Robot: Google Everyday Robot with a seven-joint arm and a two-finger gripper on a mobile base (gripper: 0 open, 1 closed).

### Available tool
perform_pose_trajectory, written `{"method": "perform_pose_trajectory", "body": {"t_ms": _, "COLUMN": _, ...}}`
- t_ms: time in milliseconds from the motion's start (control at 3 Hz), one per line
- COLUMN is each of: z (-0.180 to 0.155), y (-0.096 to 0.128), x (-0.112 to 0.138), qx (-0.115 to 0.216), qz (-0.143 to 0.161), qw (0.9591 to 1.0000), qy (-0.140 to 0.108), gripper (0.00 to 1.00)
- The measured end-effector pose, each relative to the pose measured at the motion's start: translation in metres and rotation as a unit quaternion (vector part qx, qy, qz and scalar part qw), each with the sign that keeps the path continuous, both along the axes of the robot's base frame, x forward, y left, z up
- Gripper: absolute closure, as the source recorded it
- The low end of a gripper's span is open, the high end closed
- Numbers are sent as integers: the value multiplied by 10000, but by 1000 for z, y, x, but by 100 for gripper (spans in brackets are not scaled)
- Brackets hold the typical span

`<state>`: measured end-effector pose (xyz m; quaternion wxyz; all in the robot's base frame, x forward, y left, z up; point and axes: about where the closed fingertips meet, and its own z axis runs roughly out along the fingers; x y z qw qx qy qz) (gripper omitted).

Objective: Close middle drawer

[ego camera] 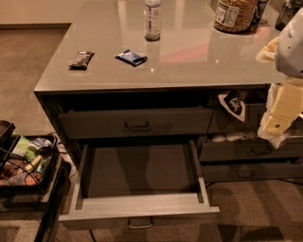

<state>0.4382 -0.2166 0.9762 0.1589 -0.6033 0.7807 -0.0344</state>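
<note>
Hand (277, 124) hangs right of open middle drawer (139, 182)

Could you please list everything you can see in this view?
middle drawer: one, dark grey, pulled far out, inside bare
upper wide drawer: one, dark grey, directly above it
narrow drawers: several, dark grey, right side, white items in some
counter: one, grey, on top
bottle: one, clear, counter rear
jar: one, brownish contents, counter rear right
dark packet: one, counter left
blue packet: one, beside it
basket: one, black, lower left, holding packets
hand: one, cream, right edge, before the narrow drawers
</note>
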Motion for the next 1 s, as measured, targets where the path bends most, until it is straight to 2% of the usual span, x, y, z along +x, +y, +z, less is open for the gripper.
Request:
{"method": "perform_pose_trajectory", "body": {"t_ms": 333, "z": 0, "y": 0, "x": 0, "qx": 0, "qz": 0, "qw": 10000, "qy": 0, "gripper": 0}}
{"method": "perform_pose_trajectory", "body": {"t_ms": 667, "z": 2, "y": 2, "x": 1, "qx": 72, "qz": -2, "qw": 9999, "qy": -122, "gripper": 0}}
{"method": "perform_pose_trajectory", "body": {"t_ms": 1000, "z": 11, "y": 20, "x": -31, "qx": 301, "qz": 322, "qw": 9974, "qy": -577, "gripper": 0}}
